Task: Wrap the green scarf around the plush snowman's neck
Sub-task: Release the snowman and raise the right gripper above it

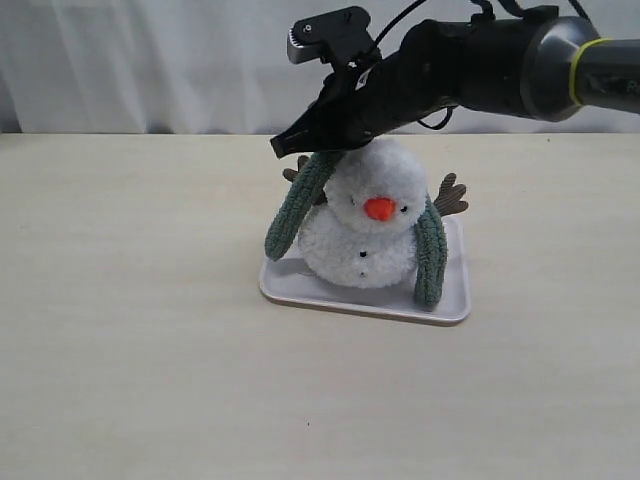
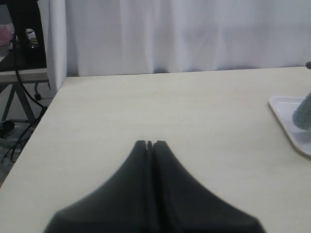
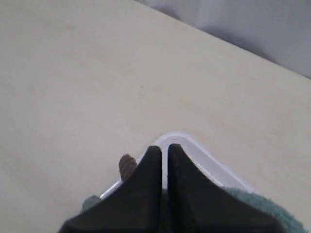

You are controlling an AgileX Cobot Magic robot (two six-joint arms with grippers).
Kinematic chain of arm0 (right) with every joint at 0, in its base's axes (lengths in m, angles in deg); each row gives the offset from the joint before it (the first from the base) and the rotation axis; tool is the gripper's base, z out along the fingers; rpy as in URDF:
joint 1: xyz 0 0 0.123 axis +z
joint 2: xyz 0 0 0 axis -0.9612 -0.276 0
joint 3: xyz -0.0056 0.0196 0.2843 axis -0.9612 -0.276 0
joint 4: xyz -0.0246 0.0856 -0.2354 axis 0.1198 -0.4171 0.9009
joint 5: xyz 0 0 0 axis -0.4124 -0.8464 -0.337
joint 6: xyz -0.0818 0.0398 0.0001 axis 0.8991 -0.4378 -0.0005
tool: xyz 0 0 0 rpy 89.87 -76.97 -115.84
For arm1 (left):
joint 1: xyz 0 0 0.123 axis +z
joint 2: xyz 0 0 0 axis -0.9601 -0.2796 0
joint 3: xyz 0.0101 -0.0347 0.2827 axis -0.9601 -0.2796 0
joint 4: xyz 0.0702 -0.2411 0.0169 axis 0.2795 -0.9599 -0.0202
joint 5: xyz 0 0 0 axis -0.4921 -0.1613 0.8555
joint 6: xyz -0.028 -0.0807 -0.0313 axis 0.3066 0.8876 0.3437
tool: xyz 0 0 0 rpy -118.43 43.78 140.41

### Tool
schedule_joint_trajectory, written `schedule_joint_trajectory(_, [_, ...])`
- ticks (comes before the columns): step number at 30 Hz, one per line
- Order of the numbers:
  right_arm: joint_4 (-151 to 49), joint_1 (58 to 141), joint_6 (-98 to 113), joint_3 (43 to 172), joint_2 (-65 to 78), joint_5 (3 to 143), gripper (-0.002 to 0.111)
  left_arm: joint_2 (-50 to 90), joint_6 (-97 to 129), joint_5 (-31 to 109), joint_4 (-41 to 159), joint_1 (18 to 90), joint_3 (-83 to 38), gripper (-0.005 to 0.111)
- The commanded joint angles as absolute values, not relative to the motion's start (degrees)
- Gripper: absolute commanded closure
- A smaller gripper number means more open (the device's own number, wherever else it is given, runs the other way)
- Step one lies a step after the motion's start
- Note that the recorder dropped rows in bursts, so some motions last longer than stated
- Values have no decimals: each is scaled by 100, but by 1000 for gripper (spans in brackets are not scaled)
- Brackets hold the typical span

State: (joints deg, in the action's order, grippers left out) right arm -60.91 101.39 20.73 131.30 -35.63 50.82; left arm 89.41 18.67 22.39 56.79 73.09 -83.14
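Green scarf (image 1: 298,205) is hanging behind the plush snowman's (image 1: 360,250) neck (image 1: 342,222), ends dangling either side, right gripper (image 1: 282,149) hovering clenched above its head; guessing next is crossing one end in front.

Table (image 1: 140,330) left of tray (image 1: 452,305): wide bare stretch, open approach from left and front. Narrower bare strip right of tray.
Centre blocked: plush snowman (image 1: 365,240) on tray, green scarf (image 1: 296,208) ends hanging down both flanks.
Above snowman's head: right gripper (image 1: 281,148), jaws closed, right arm (image 1: 480,65) crossing in from right; top and upper right obstructed.
Left gripper (image 2: 149,144), jaws closed, over bare table, tray corner well apart.
Curtain (image 1: 150,60) closes far edge.
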Motion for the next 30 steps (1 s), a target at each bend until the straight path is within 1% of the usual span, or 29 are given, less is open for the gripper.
schedule_joint_trajectory(1, [-5816, 10142, 2051, 13160, -3569, 4600, 104, 8951, 1877, 2301, 5671, 7340, -8335, 107])
schedule_joint_trajectory(8, [-5762, 10142, 2051, 13160, -3557, 3986, 104, 8951, 1877, 2301, 5671, 7340, -8335, 107])
schedule_joint_trajectory(18, [-5966, 10142, 2028, 13160, -3847, 4009, 104, 8951, 1877, 2301, 5660, 7340, -8335, 107])
schedule_joint_trajectory(22, [-5976, 10142, 2028, 13197, -3551, 4027, 104, 8951, 1877, 2301, 5660, 7340, -8335, 107])
schedule_joint_trajectory(25, [-6595, 10142, 2497, 13197, -3171, 3960, 104, 8951, 1877, 2301, 5660, 7340, -8335, 107])
schedule_joint_trajectory(26, [-6813, 10152, 2707, 13197, -3086, 3917, 103, 8951, 1877, 2301, 5660, 7340, -8335, 107])
schedule_joint_trajectory(28, [-7171, 10256, 3221, 13197, -2881, 3705, 93, 8951, 1877, 2301, 5660, 7340, -8335, 107])
schedule_joint_trajectory(29, [-7182, 10388, 3324, 13197, -2814, 3516, 84, 8951, 1877, 2301, 5660, 7340, -8335, 107])
schedule_joint_trajectory(30, [-7122, 10492, 3401, 13197, -2792, 3389, 78, 8951, 1877, 2301, 5671, 7340, -8335, 107])
